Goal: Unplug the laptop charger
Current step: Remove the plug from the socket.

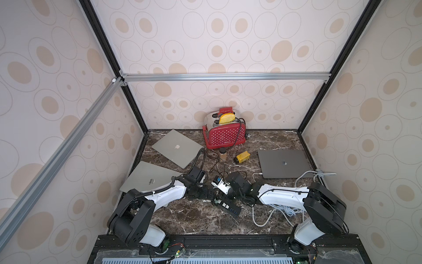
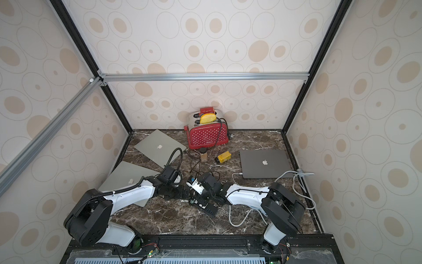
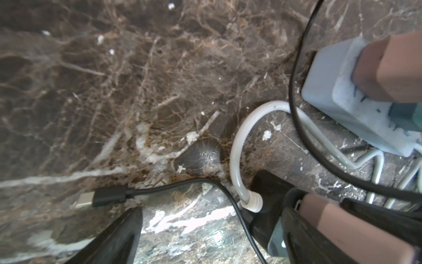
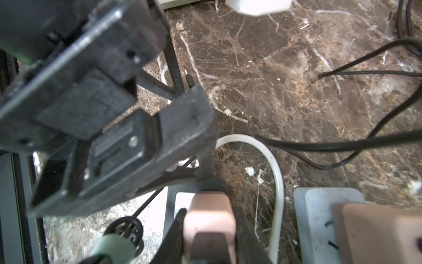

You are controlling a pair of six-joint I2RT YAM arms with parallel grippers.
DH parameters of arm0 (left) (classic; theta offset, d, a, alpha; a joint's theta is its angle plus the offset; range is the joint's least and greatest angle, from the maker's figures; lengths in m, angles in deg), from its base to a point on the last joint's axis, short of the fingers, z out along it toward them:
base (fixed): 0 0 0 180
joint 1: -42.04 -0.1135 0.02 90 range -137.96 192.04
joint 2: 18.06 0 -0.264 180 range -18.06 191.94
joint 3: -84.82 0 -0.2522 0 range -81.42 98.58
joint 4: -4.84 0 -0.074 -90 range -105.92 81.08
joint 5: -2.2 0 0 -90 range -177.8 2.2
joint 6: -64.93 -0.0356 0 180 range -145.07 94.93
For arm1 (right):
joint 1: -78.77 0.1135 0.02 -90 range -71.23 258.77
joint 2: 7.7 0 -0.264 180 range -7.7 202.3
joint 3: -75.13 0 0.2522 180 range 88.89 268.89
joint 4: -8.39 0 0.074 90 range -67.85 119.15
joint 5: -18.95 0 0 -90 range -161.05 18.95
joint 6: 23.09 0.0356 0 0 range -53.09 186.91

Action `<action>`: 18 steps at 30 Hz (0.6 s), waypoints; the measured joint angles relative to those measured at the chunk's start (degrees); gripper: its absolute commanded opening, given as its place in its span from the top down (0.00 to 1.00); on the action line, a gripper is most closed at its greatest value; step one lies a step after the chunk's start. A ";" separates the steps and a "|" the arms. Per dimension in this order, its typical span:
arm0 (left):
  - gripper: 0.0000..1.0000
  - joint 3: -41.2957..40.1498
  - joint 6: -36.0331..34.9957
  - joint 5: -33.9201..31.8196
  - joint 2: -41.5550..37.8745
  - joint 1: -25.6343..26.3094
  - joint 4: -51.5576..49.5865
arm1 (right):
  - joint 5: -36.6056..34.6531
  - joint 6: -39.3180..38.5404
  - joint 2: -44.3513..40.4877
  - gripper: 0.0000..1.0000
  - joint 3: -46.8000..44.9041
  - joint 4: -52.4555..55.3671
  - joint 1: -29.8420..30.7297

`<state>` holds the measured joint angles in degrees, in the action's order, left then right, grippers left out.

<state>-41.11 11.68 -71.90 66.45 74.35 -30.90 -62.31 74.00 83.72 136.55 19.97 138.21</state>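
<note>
Nearest, a thick white cable (image 1: 258, 222) loops on the dark marble desk (image 1: 187, 217) beside the black power strip (image 1: 230, 208). Just beyond, the arms meet. The left gripper (image 1: 211, 194) has its fingers spread wide. The right gripper (image 4: 276, 201) has fingers partway apart, one on either side of a pinkish plug block at the power strip; whether it is truly pinched I cannot tell. Farther back lies a dark grey laptop (image 1: 284, 163), then a red toaster (image 1: 225, 137).
</note>
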 measured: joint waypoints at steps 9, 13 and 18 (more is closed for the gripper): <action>0.01 2.14 -0.07 -2.05 1.75 1.79 -2.36 | 0.39 0.68 0.00 1.00 -1.88 -4.11 0.02; 0.01 2.80 1.20 -2.75 2.32 2.89 -2.91 | 0.39 0.63 -0.07 1.00 -2.21 -4.66 0.04; 0.01 2.34 2.62 -2.97 2.01 3.15 -2.49 | -0.11 0.63 -1.09 1.00 -4.35 -7.37 0.11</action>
<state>-38.77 14.30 -74.88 68.46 77.50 -33.39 -62.42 74.64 82.62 132.20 12.61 138.32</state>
